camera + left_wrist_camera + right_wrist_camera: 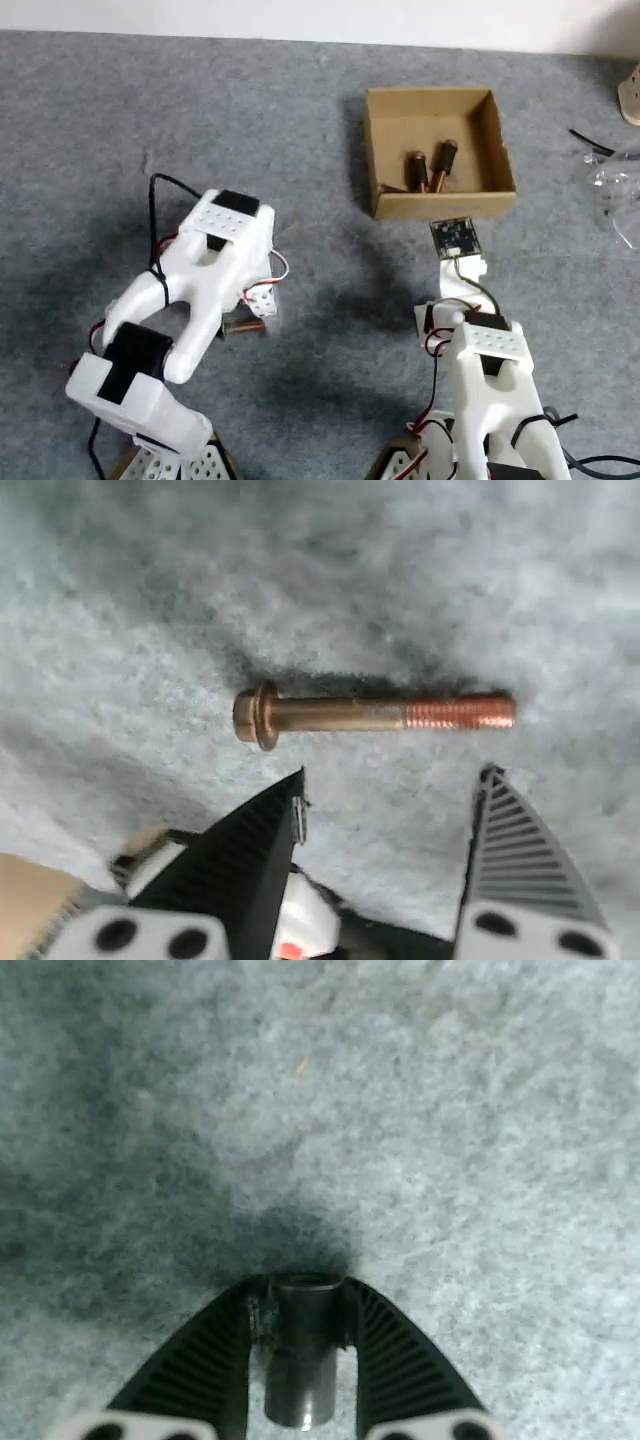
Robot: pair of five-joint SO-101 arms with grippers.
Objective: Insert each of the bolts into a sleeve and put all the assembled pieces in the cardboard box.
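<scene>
Two assemblies (pixel 417 172) already in box (pixel 445 205). One set outstanding: bolt (pixel 370 713) lies loose just beyond left gripper (pixel 395 772), fingers apart; right gripper (pixel 300 1285) clamped on sleeve (pixel 300 1360), not yet joined

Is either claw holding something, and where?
The right gripper clamps a dark sleeve by its sides; the left gripper holds nothing, open near a bolt.

A grey, felt-like carpet (pixel 300 150) covers the whole work surface, its nap mottled light and dark. Along the far side a strip of white wall (pixel 300 15) meets it in a straight line. Soft dark shadows (pixel 60 270) lie in patches on the carpet. At the right edge, thin black cables (pixel 585 140) lie beside a clear plastic object (pixel 612 180), with a pale beige item (pixel 630 95) near them.
</scene>
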